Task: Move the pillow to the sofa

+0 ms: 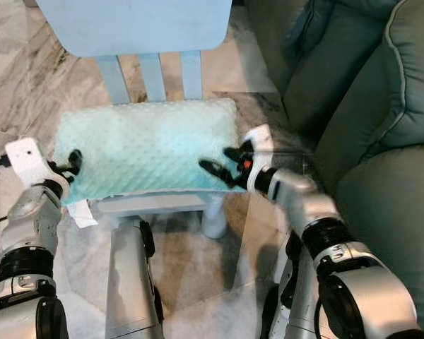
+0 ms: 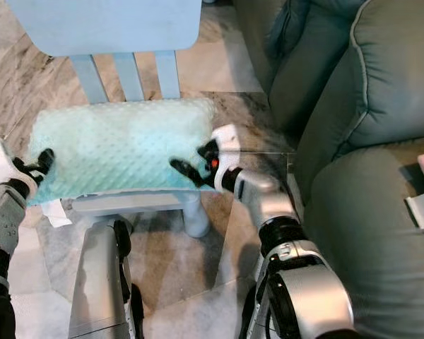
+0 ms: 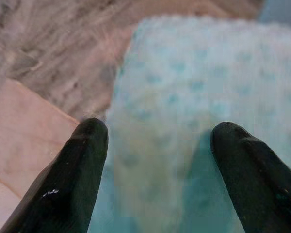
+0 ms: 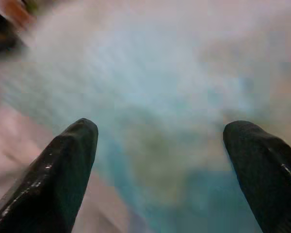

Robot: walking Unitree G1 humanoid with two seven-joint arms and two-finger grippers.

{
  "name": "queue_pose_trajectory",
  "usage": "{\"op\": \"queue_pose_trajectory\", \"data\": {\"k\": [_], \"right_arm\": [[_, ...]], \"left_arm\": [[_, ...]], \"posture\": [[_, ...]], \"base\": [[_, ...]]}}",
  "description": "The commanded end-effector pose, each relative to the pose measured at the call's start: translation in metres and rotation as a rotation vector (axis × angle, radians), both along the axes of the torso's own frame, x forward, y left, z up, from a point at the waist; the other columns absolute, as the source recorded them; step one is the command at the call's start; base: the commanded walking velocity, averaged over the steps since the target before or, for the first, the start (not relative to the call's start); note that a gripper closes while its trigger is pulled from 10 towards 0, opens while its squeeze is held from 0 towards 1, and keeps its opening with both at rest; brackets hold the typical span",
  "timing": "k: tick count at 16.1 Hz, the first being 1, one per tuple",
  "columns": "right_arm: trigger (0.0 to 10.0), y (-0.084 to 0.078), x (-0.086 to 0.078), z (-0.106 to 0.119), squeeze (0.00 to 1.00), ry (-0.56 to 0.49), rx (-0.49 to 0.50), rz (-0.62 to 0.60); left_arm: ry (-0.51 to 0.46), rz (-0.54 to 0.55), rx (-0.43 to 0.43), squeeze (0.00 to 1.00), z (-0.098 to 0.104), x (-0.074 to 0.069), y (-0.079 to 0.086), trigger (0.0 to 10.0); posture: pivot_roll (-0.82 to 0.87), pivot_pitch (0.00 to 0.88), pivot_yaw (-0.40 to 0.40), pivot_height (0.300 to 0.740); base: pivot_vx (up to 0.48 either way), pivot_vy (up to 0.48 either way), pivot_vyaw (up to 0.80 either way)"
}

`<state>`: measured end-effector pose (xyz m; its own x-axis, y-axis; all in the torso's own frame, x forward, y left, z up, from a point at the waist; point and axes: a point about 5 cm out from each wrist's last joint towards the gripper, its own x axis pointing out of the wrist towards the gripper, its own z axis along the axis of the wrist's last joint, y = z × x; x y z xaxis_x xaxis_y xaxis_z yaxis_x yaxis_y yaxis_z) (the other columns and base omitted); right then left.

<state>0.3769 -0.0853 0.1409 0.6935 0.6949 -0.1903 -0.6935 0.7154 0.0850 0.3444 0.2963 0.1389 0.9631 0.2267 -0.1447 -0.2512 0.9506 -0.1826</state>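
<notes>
Pillow (image 1: 145, 145): laid flat on the blue chair (image 1: 155, 201), beside the sofa (image 1: 381, 106).
Handling: judged light, soft, squashy; best pinched at both ends.
Left gripper (image 1: 72, 163): spread wide at the pillow's left end, holding nothing.
Right gripper (image 1: 221, 164): spread wide at its right end, holding nothing.

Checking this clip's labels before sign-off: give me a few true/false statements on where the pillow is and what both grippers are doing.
1. The pillow lies on the blue chair. True.
2. The pillow already rests on the sofa. False: the sofa stands to the robot's right, with no pillow on it.
3. The left gripper is at the pillow's left end, fingers open. True.
4. The right gripper is clamped shut on the pillow. False: its fingers are spread open at the pillow's right end.
5. The pillow is red. False: it is pale mint green with a dotted texture.
</notes>
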Motion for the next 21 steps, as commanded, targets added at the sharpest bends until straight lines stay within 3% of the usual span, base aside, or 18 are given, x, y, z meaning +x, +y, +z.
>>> {"op": "queue_pose_trajectory", "data": {"k": [1,3,7,10,12,13,14,16,17,21], "right_arm": [[10.0,-0.002,-0.001,-0.008,0.00,-0.023,-0.105,-0.015],[10.0,-0.006,0.003,-0.003,0.00,-0.131,-0.187,-0.065],[10.0,-0.006,0.011,0.023,0.00,-0.265,-0.137,-0.079],[10.0,-0.025,0.019,0.045,0.00,-0.326,-0.057,-0.183],[10.0,-0.048,0.024,0.041,0.00,-0.280,-0.031,-0.322],[10.0,-0.048,0.024,0.041,0.00,-0.280,-0.031,-0.322],[10.0,-0.050,0.024,0.033,0.00,-0.207,0.027,-0.363],[10.0,-0.044,0.023,0.026,0.00,-0.131,0.120,-0.370],[10.0,-0.031,0.020,0.015,0.00,-0.032,0.221,-0.343],[10.0,-0.010,0.014,0.005,0.00,0.090,0.337,-0.285]], "left_arm": [[0.021,-0.011,-0.005,0.00,-0.003,-0.002,0.004,10.0],[0.044,-0.029,0.005,0.00,-0.005,0.001,0.004,10.0],[-0.018,-0.012,0.021,0.00,0.016,0.010,0.007,10.0],[-0.059,-0.002,0.053,0.00,0.028,0.013,0.011,10.0],[-0.052,0.036,0.046,0.00,0.028,0.013,0.017,10.0],[-0.052,0.036,0.046,0.00,0.028,0.013,0.017,10.0],[0.011,0.030,-0.016,0.00,0.016,0.011,0.018,10.0],[0.061,0.012,-0.091,0.00,0.002,0.009,0.015,10.0],[0.089,-0.065,-0.138,0.00,-0.005,0.012,0.004,10.0],[0.096,-0.111,-0.184,0.00,-0.003,0.017,-0.003,10.0]], "posture": [[-0.03,0.352,0.021,0.425],[-0.03,0.353,0.028,0.425],[-0.03,0.353,0.035,0.425],[-0.04,0.352,0.038,0.425],[-0.04,0.364,0.049,0.425],[-0.04,0.364,0.049,0.425],[-0.03,0.381,0.052,0.425],[-0.02,0.398,0.053,0.425],[0.00,0.426,0.052,0.425],[0.00,0.449,0.051,0.425]], "base": [[0.000,0.000,0.00],[0.000,0.000,0.00],[0.000,0.000,0.00],[0.000,0.000,0.00],[0.000,0.000,0.00],[0.000,0.000,0.00],[0.000,0.000,0.00],[0.000,0.000,0.00],[0.000,0.000,0.00],[0.000,0.000,0.00]]}}
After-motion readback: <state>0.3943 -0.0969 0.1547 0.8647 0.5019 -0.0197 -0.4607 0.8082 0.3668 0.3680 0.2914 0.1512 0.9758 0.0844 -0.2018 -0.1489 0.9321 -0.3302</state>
